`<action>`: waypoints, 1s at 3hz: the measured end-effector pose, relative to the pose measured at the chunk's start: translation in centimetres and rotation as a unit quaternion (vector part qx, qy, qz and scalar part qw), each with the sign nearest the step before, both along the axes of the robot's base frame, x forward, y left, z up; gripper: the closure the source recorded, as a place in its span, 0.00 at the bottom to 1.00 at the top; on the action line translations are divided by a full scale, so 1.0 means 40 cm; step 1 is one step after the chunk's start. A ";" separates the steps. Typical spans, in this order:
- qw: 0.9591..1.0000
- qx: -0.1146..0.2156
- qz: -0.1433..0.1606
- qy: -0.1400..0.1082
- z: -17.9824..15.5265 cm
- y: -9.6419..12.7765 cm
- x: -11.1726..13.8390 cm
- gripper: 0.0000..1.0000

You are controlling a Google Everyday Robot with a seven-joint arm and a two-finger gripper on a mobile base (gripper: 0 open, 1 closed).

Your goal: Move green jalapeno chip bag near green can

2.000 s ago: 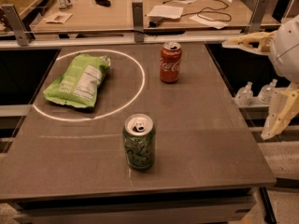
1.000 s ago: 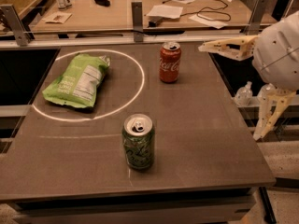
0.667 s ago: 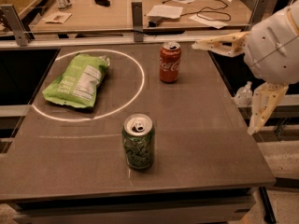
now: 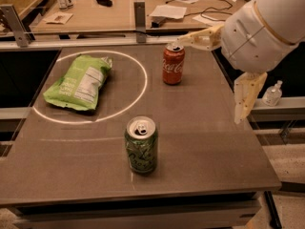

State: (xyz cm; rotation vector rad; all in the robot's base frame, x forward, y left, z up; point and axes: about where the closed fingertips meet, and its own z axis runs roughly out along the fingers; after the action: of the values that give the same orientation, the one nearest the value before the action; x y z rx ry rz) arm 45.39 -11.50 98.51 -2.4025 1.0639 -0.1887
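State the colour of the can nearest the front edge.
Green can: green, pale swirls, silver top; camera view. Gripper open over the right of the table.

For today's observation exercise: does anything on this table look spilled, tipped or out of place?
Nothing stands out. The green can and red cola can stand upright, the green jalapeno chip bag lies flat, and the gripper hangs open, empty, over the right of the table.

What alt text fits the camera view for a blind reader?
The robot's open gripper hovers over the right of a table, one finger beside a red cola can. A green chip bag lies at left; a green can stands in front.
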 end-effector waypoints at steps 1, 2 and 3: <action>0.999 -0.015 0.031 -0.018 -0.006 0.061 0.043 0.00; 0.996 -0.032 0.065 -0.043 -0.015 0.125 0.096 0.00; 0.994 -0.045 0.091 -0.042 -0.033 0.182 0.160 0.00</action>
State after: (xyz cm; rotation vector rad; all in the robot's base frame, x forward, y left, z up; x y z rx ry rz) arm 51.79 -4.21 97.18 -2.5328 0.8088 -0.2761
